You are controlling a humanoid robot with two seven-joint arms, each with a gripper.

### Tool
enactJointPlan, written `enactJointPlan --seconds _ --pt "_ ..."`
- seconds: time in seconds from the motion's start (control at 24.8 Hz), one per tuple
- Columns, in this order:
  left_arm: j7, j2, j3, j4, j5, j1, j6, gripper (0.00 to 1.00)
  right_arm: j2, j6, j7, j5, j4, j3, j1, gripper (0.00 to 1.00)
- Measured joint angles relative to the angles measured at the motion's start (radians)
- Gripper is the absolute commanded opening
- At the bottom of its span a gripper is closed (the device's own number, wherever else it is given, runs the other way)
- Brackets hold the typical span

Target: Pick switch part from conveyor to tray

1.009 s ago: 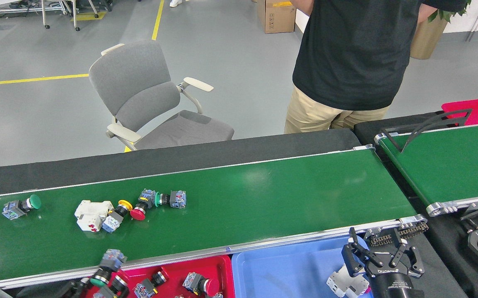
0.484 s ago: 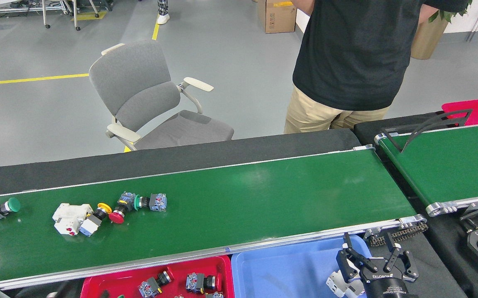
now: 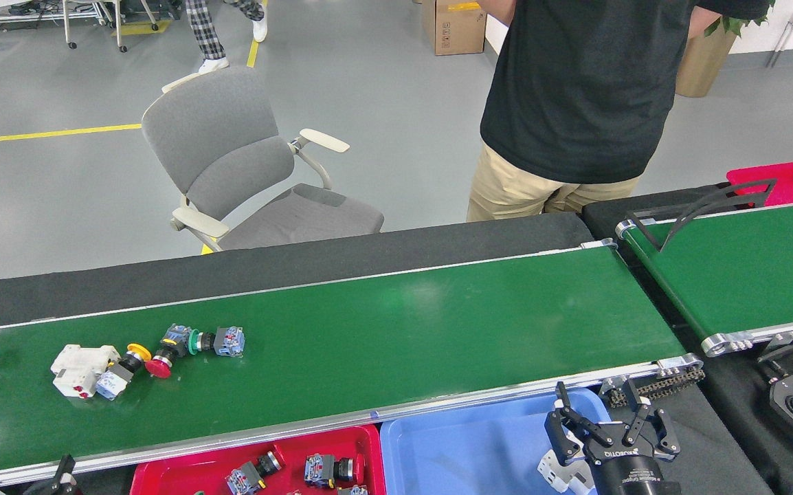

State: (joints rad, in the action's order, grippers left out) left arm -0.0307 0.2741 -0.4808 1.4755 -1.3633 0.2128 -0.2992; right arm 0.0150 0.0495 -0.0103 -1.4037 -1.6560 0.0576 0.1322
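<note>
The right black hand (image 3: 599, 419) hangs low over the blue plastic tray (image 3: 465, 454), fingers spread wide, a white block-shaped part (image 3: 558, 473) just beside its left finger; it is at the same height as a moment ago. The left hand (image 3: 22, 481) barely shows at the bottom edge, and its state cannot be told. On the long glossy green conveyor (image 3: 383, 337), the cluster of coloured push-button switch parts (image 3: 149, 354) has drifted leftward. The red plastic tray (image 3: 259, 464) holds several switches.
</note>
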Motion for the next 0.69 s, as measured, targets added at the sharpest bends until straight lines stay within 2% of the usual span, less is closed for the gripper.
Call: enactJointPlan --seconds 0.12,0.36,0.52,0.69 --pt "0.002 0.067 0.023 -0.134 0.000 -0.061 -0.002 1.00 0.000 0.000 0.000 0.000 0.002 0.004 0.000 1.00" --pt "0.055 0.139 0.038 -0.381 -0.002 -0.193 -0.002 1.00 0.000 -0.003 0.001 0.000 0.004 0.005 0.000 1.00" --pt "0.077 0.182 0.060 -0.467 -0.001 -0.253 -0.003 1.00 0.000 -0.005 0.004 0.001 0.007 0.005 0.006 1.00" --pt "0.090 0.190 0.076 -0.516 0.000 -0.282 -0.025 1.00 0.000 -0.006 0.006 0.002 0.010 0.005 0.006 1.00"
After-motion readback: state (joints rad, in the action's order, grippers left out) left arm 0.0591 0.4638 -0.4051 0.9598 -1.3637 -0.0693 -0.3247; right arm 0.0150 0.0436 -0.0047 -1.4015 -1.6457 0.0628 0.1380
